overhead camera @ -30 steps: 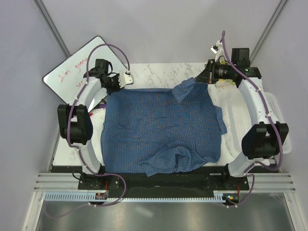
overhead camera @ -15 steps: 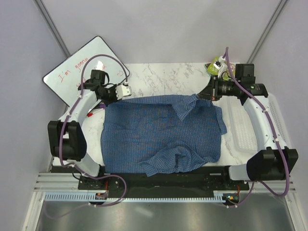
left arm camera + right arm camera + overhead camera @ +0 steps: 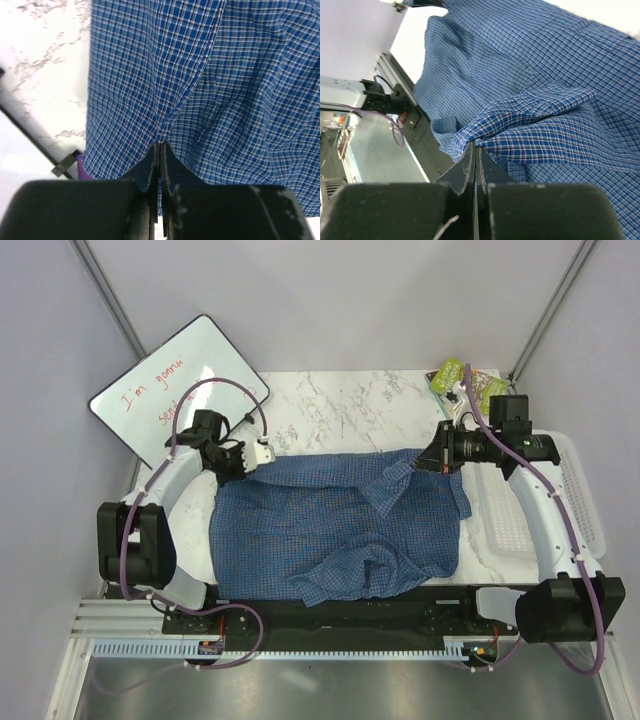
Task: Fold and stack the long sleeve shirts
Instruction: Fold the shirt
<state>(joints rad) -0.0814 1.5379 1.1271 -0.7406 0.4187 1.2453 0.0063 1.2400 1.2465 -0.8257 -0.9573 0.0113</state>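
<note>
Left end effector (image 3: 159, 146) pinched closed; right end effector (image 3: 474, 146) too; elbows bent.

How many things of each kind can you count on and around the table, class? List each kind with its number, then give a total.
Blue checked shirt: 1
White mesh basket: 1
Whiteboard: 1
Green packet: 1
Grippers: 2, the left gripper and the right gripper
Total: 6

Marble table (image 3: 340, 405) carries blue shirt (image 3: 320, 530), white basket (image 3: 588, 495).
</note>
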